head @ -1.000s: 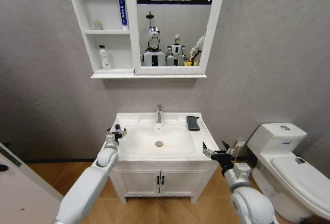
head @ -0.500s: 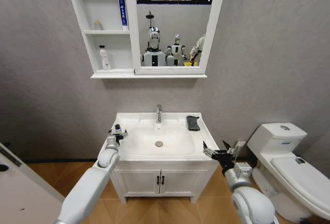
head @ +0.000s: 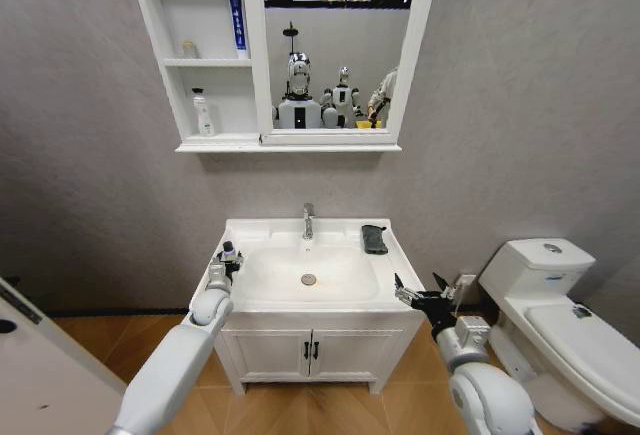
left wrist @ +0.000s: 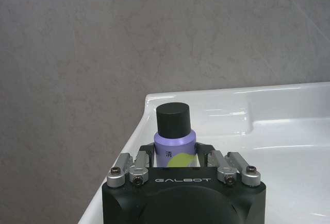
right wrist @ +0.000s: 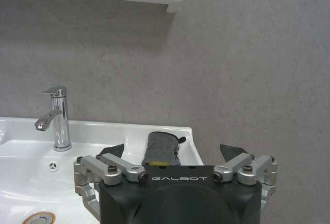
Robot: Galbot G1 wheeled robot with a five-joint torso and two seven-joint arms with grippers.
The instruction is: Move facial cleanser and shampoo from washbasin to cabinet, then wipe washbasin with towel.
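Note:
A small purple bottle [left wrist: 175,140] with a black cap stands on the washbasin [head: 285,277] at its left rim. My left gripper [head: 224,261] is shut on that bottle [head: 228,252], one finger on each side of its body. The dark towel [head: 374,239] lies folded on the rim right of the chrome faucet [head: 308,221]. My right gripper [head: 420,296] hangs open off the basin's front right corner, facing the towel [right wrist: 162,151] from a distance. The white cabinet [head: 160,55] hangs above, with a blue-and-white tube [head: 234,15] on its top shelf.
A white bottle [head: 203,112] stands on the cabinet's lower shelf and a small jar on its top shelf, beside the mirror [head: 335,45]. A white toilet [head: 560,305] stands to the right. Below the basin is a two-door vanity [head: 310,350].
My left gripper's fingers, spread around the purple bottle a second ago, have come together on it. The right arm has not moved.

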